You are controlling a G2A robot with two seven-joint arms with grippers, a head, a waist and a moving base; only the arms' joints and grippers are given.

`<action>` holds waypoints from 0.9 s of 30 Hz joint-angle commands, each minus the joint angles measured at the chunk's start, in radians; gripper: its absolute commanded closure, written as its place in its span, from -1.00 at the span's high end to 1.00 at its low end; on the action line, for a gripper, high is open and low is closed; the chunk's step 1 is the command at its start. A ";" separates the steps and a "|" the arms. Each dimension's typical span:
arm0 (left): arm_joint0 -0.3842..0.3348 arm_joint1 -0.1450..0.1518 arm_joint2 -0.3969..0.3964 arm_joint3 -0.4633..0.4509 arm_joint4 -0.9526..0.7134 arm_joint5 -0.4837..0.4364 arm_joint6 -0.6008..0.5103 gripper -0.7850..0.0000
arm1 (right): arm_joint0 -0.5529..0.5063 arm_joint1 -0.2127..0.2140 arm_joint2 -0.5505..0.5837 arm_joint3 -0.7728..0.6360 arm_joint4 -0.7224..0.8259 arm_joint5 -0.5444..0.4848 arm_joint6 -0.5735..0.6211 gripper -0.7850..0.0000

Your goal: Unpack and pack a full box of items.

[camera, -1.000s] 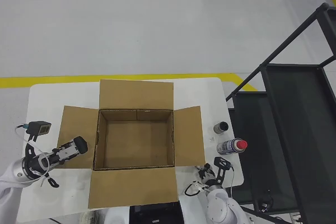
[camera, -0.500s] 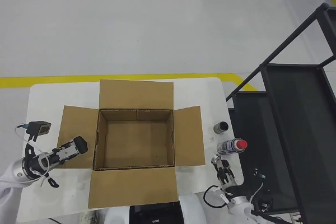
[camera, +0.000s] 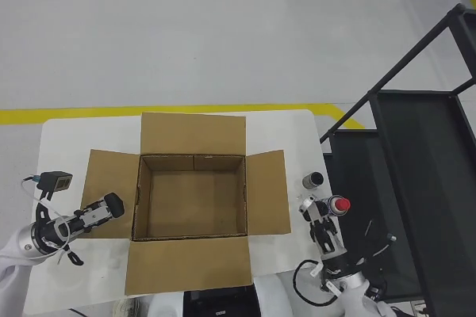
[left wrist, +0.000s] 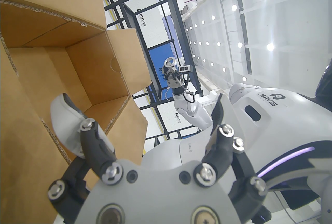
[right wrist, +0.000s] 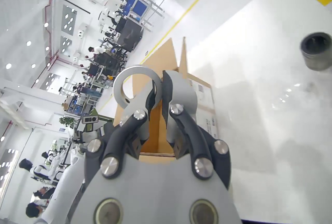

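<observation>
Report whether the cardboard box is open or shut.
Open. In the top view all four flaps of the cardboard box lie spread outward, and its bare brown floor shows between the walls.

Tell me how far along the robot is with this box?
So far: the cardboard box looks empty, with a spray can and a small dark cylinder out on the table. In hand: the right gripper is shut on a metal ring near the can. The left gripper is open. Left: probably packing everything back.
</observation>
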 commanded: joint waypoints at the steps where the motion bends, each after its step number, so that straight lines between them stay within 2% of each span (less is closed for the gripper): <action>1: 0.000 0.000 0.000 0.000 0.000 0.000 0.000 1.00 | 0.000 0.002 -0.030 -0.035 -0.061 0.014 0.019 -1.00; 5: 0.000 0.000 0.000 0.000 0.000 0.000 0.000 1.00 | 0.001 0.006 -0.122 -0.050 -0.216 0.059 0.054 -1.00; 8: 0.000 0.000 0.000 0.000 0.000 0.000 0.000 1.00 | 0.054 0.004 -0.213 -0.050 -0.306 0.152 0.152 -1.00; 11: 0.000 0.000 0.000 0.000 0.000 0.000 0.000 1.00 | 0.163 -0.003 -0.315 -0.050 -0.378 0.309 0.289 -1.00; 16: 0.000 0.000 0.000 0.000 0.000 0.000 0.000 1.00 | 0.338 -0.015 -0.414 -0.008 -0.426 0.521 0.440 -1.00; 24: 0.000 0.000 0.000 0.000 0.000 0.000 0.000 1.00 | 0.574 -0.046 -0.550 0.156 -0.525 0.850 0.568 -1.00; 27: 0.000 0.000 0.000 0.000 0.000 0.000 0.000 1.00 | 0.641 -0.059 -0.585 0.220 -0.549 0.942 0.606 -1.00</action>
